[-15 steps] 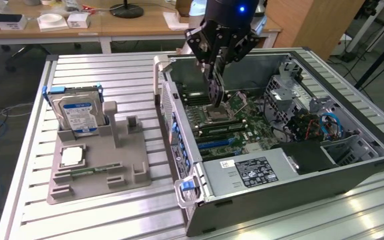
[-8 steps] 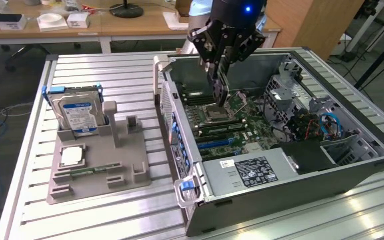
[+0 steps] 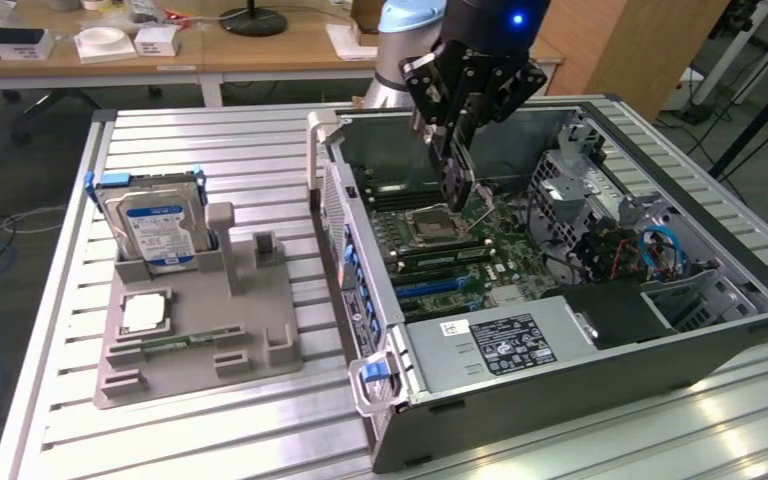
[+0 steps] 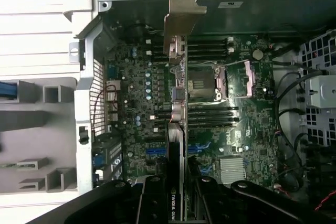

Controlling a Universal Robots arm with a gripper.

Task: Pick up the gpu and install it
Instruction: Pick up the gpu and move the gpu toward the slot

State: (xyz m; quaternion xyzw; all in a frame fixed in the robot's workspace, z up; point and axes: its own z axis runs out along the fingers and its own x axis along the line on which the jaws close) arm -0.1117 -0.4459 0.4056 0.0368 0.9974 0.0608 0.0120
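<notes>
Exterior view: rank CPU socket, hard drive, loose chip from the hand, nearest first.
1. CPU socket, in the case, just under the hand.
2. Hard drive, upright, on the exterior view's left.
3. Loose chip, flat, in front of the drive.

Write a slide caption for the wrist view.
Jaws opening on the gpu, edge-on over the motherboard of the open computer case, silver bracket at its far end.

The arm [image 3: 387, 85] has a pale blue joint cap [image 3: 408, 20]. A blue light [image 3: 515, 17] glows on its black wrist [image 3: 480, 28]. The gripper [image 3: 451, 135] is black and jointed.
</notes>
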